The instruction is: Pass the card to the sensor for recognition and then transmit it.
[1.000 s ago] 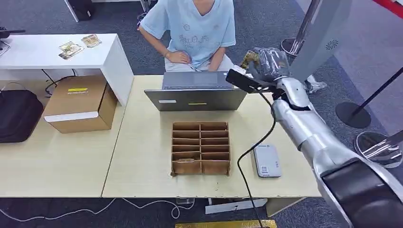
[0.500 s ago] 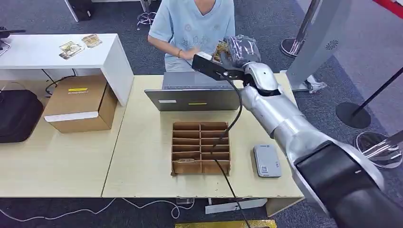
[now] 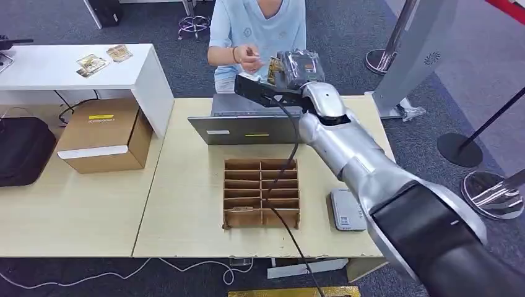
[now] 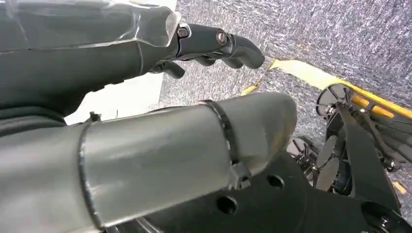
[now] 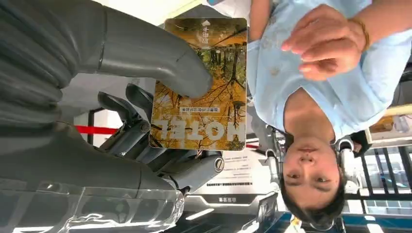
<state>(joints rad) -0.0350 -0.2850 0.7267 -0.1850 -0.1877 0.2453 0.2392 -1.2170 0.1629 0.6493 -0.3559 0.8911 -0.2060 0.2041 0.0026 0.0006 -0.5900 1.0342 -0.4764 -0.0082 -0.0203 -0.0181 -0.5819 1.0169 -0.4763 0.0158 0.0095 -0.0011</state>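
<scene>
The card [image 5: 199,85] sits pinched in my right hand [image 3: 296,67], thumb pressed across its face, darker fingers [image 5: 141,141] behind it, raised over the far edge of the table [image 3: 186,204] toward the person's hand [image 3: 249,59]. From the head view only the card's edge peeks out. My arm covers part of the sensor [image 3: 344,210] beside the cardboard organizer [image 3: 261,193]. My left hand [image 4: 145,73] holds nothing, fingers apart above carpet.

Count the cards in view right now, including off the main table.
3. One card is held in the right hand, raised toward the person. Two more lie on the white side table. The divider box may hide others.
</scene>
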